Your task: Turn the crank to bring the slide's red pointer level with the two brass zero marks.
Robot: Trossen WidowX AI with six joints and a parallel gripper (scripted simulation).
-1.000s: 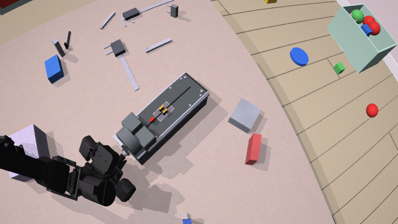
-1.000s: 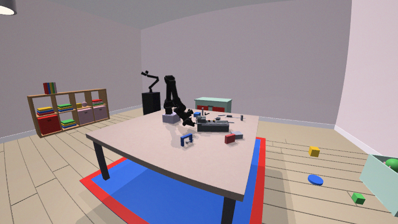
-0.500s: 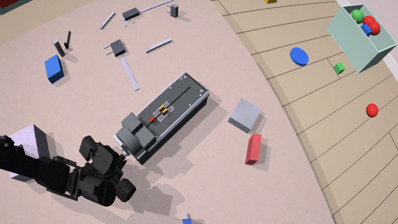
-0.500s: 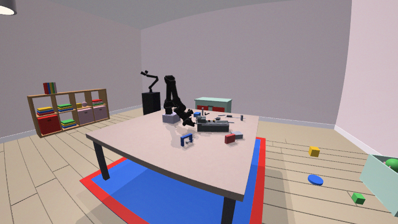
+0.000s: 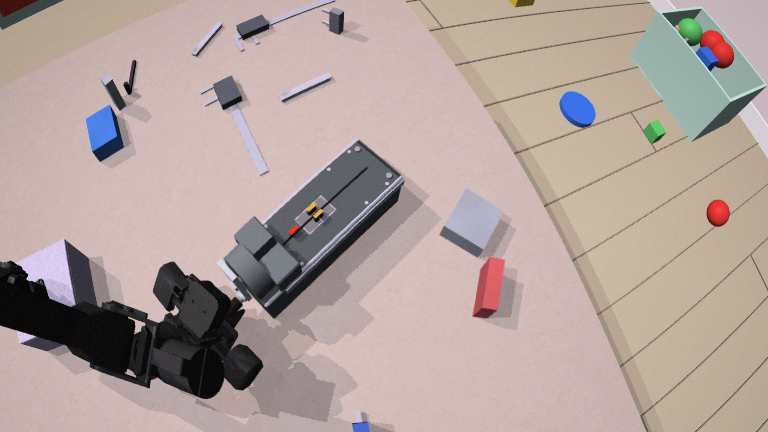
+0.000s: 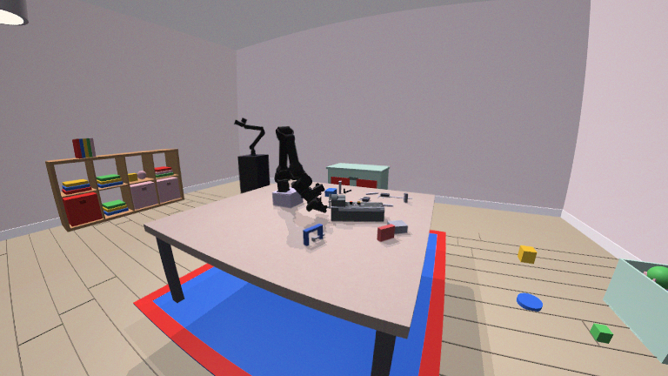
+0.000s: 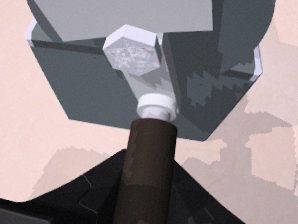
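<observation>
The dark grey machine (image 5: pixel 358 201) (image 6: pixel 357 214) stands on the table. Its red pointer (image 5: pixel 293 230) sits in the slot near the grey housing blocks. The two brass zero marks (image 5: pixel 311 207) (image 5: pixel 317 214) lie farther along the slot, so the pointer is off them on the housing side. The crank arm (image 7: pixel 152 86) runs from the hexagonal hub (image 7: pixel 131 54) down to the dark brown handle (image 7: pixel 150 150) in the wrist view. My gripper (image 7: pixel 145 161) (image 5: pixel 236 312) is shut on the handle; its fingertips are partly hidden.
A grey block (image 5: pixel 472 217) and a red block (image 5: pixel 489 284) lie beyond the machine's right side. A blue block (image 5: pixel 103 130), dark brackets and metal strips lie at the back. A blue frame-shaped object (image 6: pixel 312 229) stands nearer the table's front edge.
</observation>
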